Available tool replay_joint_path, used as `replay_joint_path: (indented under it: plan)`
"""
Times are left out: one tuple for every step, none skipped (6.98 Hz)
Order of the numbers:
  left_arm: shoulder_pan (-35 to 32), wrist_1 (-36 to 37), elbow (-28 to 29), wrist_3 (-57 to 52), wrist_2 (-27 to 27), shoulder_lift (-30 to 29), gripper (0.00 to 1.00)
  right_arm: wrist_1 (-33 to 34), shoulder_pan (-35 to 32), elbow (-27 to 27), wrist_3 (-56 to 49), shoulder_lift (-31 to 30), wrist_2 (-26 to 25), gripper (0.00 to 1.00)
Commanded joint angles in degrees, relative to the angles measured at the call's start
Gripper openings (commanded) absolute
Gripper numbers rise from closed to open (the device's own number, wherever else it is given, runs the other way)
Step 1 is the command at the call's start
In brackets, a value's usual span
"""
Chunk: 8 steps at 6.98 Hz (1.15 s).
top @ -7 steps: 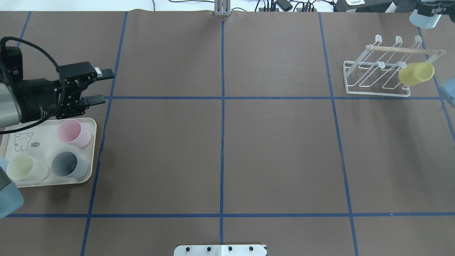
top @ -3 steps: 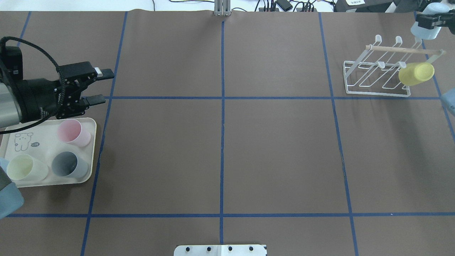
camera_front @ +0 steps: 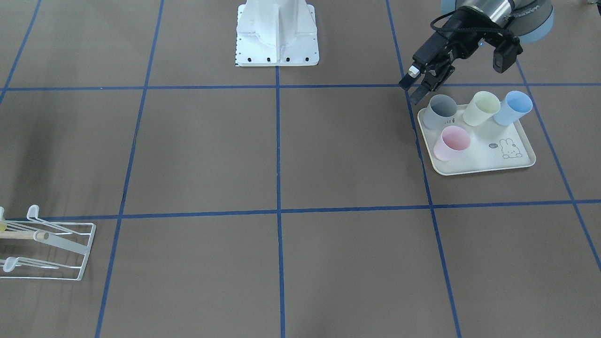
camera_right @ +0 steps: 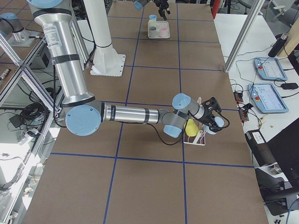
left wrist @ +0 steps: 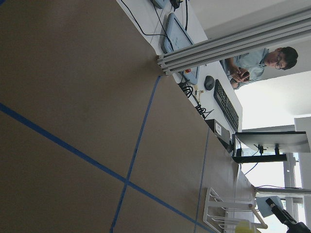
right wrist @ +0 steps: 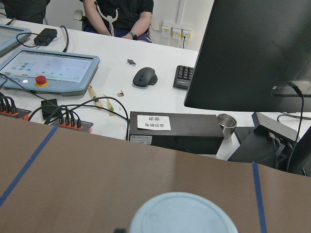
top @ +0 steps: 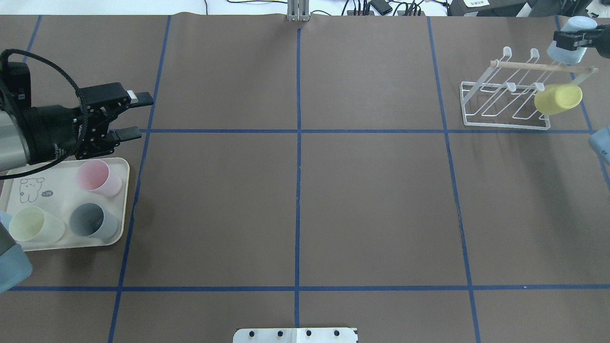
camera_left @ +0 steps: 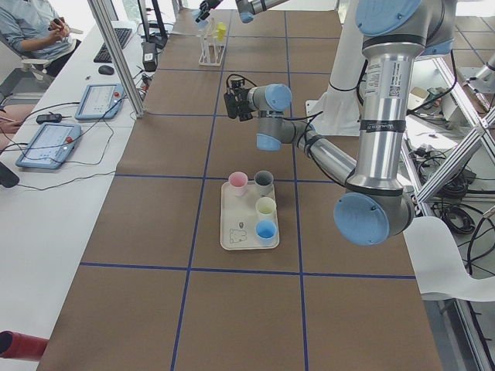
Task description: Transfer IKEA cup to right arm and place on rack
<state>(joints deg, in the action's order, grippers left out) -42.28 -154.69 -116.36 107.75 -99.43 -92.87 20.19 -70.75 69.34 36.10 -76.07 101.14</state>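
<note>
Pale blue plastic IKEA cup [top: 564,52] is clamped in my right arm's black two-finger gripper [top: 566,40] just beside the white wire rack [top: 500,102], and I judge it could catch the light wooden dowel [top: 533,66] or knock the yellow cup [top: 557,98] off its prong.

Robotics lab: blue-taped grid table [top: 381,190], teach pendants [camera_left: 99,100], aluminium post [camera_left: 116,54], monitor [right wrist: 252,48]

Tabletop [top: 371,200]: brown covering; blue tape lines [top: 298,190] divide it into large squares
Robot's left end: cream tray [camera_front: 479,152] with a rabbit drawing, lying flat
Robot's right end: white wire rack [top: 495,102] with a wooden dowel, standing upright
Robot's side, centre: white base plate [camera_front: 277,33]
</note>
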Motion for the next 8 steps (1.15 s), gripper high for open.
replay_joint_path:
  plan:
    - [0.0,0.0,-0.09,0.0,-0.07,-0.03,1.0,-0.07,0.18,-0.08,-0.07,-0.92,0.02,0.0]
    - [0.0,0.0,-0.09,0.0,-0.07,-0.03,1.0,0.02,0.18,-0.17,-0.15,-1.01,0.02,0.2]
    - [0.09,0.0,-0.18,0.09,-0.07,-0.12,1.0,0.02,0.18,-0.26,-0.15,-1.01,0.02,0.71]
    - [0.09,0.0,-0.18,0.09,-0.07,-0.12,1.0,-0.06,0.18,-0.26,-0.76,-1.01,0.02,0.99]
    - [0.09,0.0,-0.18,0.09,-0.07,-0.12,1.0,-0.07,0.18,-0.17,-1.29,-0.93,0.11,1.0]
    - [0.09,0.0,-0.09,0.09,-0.07,-0.12,1.0,-0.07,0.18,0.0,-1.73,-0.93,0.11,1.0]
    - [0.09,0.0,-0.09,0.09,-0.07,-0.12,1.0,-0.07,0.18,0.27,-2.17,-0.93,0.2,1.0]
    - [0.09,0.0,-0.09,0.09,-0.07,-0.12,1.0,-0.07,0.18,0.7,-2.09,-0.58,0.46,1.0]
